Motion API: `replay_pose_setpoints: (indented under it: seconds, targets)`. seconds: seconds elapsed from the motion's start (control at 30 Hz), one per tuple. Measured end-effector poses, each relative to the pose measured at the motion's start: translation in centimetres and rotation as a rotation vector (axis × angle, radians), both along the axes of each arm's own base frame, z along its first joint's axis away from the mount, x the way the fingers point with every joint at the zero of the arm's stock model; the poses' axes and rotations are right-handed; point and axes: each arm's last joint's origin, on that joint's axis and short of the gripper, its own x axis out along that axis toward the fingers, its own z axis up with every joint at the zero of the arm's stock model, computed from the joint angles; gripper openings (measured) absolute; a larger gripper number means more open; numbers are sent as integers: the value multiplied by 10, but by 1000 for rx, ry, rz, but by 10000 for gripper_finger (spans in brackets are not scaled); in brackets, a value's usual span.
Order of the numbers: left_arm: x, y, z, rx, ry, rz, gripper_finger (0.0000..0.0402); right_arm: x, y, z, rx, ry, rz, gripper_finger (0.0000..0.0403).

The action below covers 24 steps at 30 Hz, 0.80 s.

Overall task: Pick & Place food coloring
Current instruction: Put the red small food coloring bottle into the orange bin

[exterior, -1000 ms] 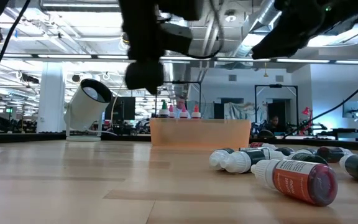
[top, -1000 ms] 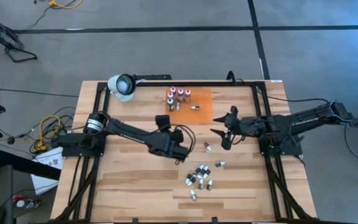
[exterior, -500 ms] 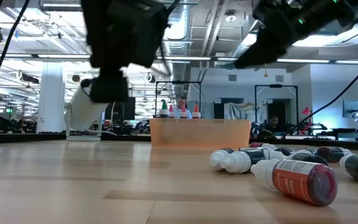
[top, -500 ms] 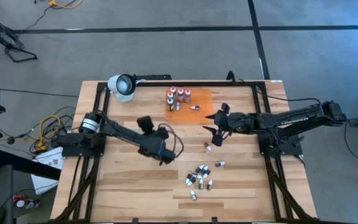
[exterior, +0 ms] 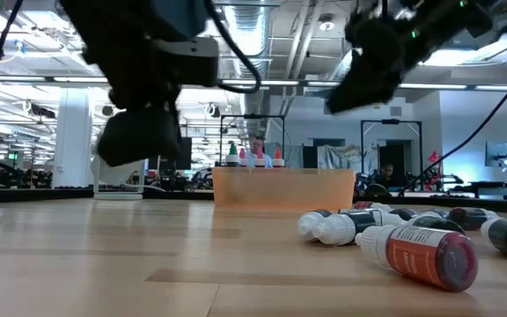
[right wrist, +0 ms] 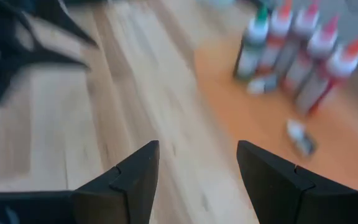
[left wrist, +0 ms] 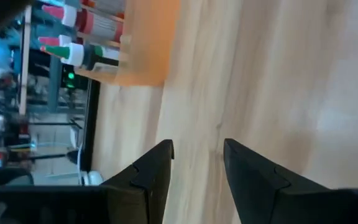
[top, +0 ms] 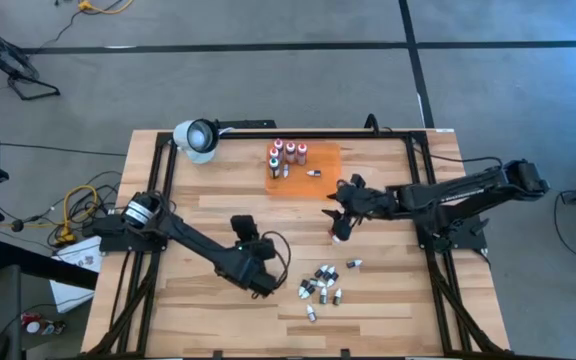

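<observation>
The right pincer (top: 341, 212), spread and empty, hovers near a lone bottle (top: 335, 236); coming down off-centre could roll it away. The left pincer (top: 264, 287), also spread, waits beside the pile (top: 321, 283) on the bench (top: 198, 300).

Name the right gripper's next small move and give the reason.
Probably a short move toward the front and down. The right gripper hangs open and empty well above and behind the lone small white-capped bottle lying on the wooden table, beside the orange bin. Lowering alone would bring its fingers down behind that bottle. The left gripper waits nearer the front, open.
</observation>
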Motion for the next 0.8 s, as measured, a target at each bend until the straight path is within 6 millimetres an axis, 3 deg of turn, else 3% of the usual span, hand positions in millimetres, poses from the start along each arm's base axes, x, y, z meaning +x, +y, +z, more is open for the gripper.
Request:
replay_pose_setpoints:
  seconds: [0.2, 0.47, 0.8]
  targets:
    - [-7, -15, 2, 71, -22, -68, 141, -2, 5, -30, 125, 184, -106, 209]
    - [-9, -23, 3, 78, -59, -83, 141, 3, 11, -51, 343, 251, -202, 209]
    - [-9, -23, 2, 39, -76, -53, 141, 6, 15, -71, 357, 342, -225, 209]
